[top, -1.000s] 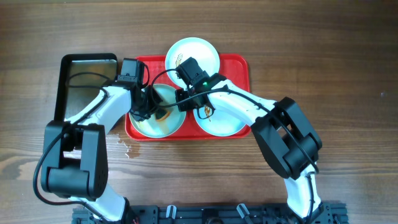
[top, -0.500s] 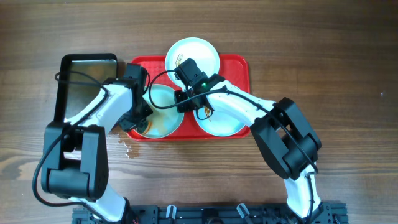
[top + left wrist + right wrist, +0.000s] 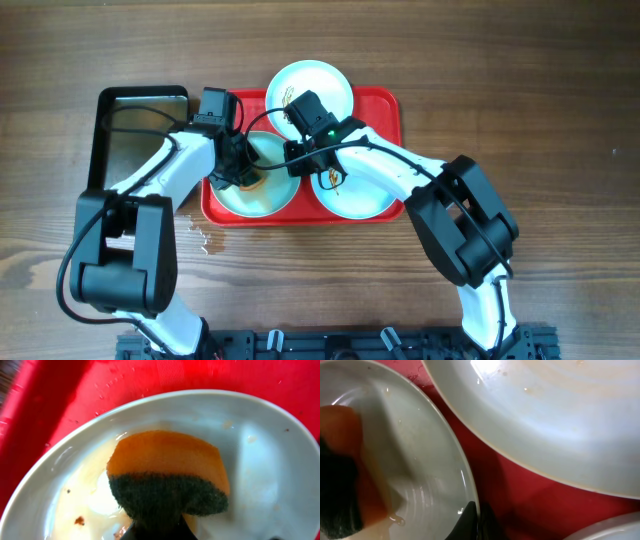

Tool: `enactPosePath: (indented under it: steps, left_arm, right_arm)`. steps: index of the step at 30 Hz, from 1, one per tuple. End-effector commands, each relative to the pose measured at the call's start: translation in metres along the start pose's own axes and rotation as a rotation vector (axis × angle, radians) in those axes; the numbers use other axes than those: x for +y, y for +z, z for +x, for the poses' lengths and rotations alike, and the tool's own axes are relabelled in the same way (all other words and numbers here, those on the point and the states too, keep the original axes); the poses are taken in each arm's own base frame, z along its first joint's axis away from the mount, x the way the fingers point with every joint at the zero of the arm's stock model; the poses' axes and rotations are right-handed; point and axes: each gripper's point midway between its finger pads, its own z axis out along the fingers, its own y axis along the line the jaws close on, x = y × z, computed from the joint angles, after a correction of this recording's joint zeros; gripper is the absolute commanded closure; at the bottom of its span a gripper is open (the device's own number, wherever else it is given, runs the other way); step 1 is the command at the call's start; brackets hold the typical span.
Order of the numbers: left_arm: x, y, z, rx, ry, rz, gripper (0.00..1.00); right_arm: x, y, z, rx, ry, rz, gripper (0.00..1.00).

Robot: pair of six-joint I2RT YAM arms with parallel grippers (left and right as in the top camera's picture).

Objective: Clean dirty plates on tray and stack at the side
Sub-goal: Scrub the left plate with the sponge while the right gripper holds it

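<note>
Three white plates lie on the red tray (image 3: pixel 385 110): a far one (image 3: pixel 325 85), a right one (image 3: pixel 360 195) with a brown smear, and a left one (image 3: pixel 268 197). My left gripper (image 3: pixel 243 170) is shut on an orange-and-green sponge (image 3: pixel 167 475) pressed on the left plate (image 3: pixel 260 460), where wet brown residue (image 3: pixel 80 520) shows. My right gripper (image 3: pixel 297 163) is shut on that plate's right rim (image 3: pixel 467 485), one finger inside and one outside. The sponge also shows at the left of the right wrist view (image 3: pixel 340 485).
A black metal pan (image 3: pixel 140 130) stands left of the tray. Water drops (image 3: pixel 200 237) lie on the wooden table by the tray's near left corner. The far plate (image 3: pixel 560 410) sits close beside the held rim.
My left gripper moved the sponge to the plate's near-left side and then back up toward the plate's far side. My right gripper has kept its hold on the rim.
</note>
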Motion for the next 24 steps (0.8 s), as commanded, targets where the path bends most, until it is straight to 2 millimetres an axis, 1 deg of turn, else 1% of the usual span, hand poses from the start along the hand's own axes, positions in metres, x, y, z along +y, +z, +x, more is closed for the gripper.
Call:
enactPosePath:
  steps: [1,2,4,5,6,8,9,10,13,16,18,20,22,24]
  left_arm:
    - [0.005,0.023,0.024,0.095,0.014,-0.034,0.96]
    - [0.008,0.024,0.023,0.094,0.011,-0.048,0.96]
    - [0.022,0.023,0.017,0.056,0.008,-0.115,0.96]
    - [0.034,0.022,0.010,0.016,0.010,-0.181,0.96]
    - [0.053,0.017,0.001,-0.039,0.012,-0.277,0.96]
    - [0.078,0.009,-0.008,-0.088,0.012,-0.394,0.96]
    - [0.090,0.005,-0.009,-0.089,0.009,-0.448,0.96]
    - [0.096,0.003,-0.007,-0.077,0.006,-0.469,0.96]
    - [0.107,-0.004,0.000,-0.036,-0.001,-0.508,0.96]
    - [0.102,-0.018,0.001,-0.022,0.005,-0.509,0.96]
    - [0.086,-0.025,0.000,-0.031,0.003,-0.442,0.96]
    - [0.071,-0.026,-0.003,-0.047,-0.002,-0.368,0.96]
    - [0.055,-0.020,-0.008,-0.056,-0.010,-0.288,0.96]
    - [0.031,-0.014,-0.010,-0.045,-0.016,-0.167,0.96]
  right_arm:
    - [-0.008,0.007,0.005,0.012,0.010,0.031,0.96]
    - [-0.008,0.007,0.005,0.013,0.010,0.031,0.96]
    - [-0.008,0.007,0.005,0.014,0.010,0.032,0.96]
    - [-0.008,0.007,0.006,0.016,0.010,0.033,0.96]
    - [-0.009,0.007,0.006,0.017,0.009,0.033,0.96]
    - [-0.009,0.007,0.007,0.020,0.009,0.035,0.96]
    - [-0.009,0.007,0.007,0.020,0.009,0.035,0.96]
    - [-0.009,0.007,0.006,0.019,0.009,0.035,0.96]
    - [-0.009,0.007,0.006,0.017,0.010,0.034,0.96]
    - [-0.009,0.007,0.006,0.016,0.010,0.033,0.96]
    - [-0.009,0.007,0.006,0.016,0.010,0.033,0.96]
    - [-0.008,0.007,0.005,0.014,0.010,0.032,0.96]
    - [-0.008,0.007,0.005,0.013,0.010,0.032,0.96]
    - [-0.008,0.007,0.005,0.014,0.010,0.032,0.96]
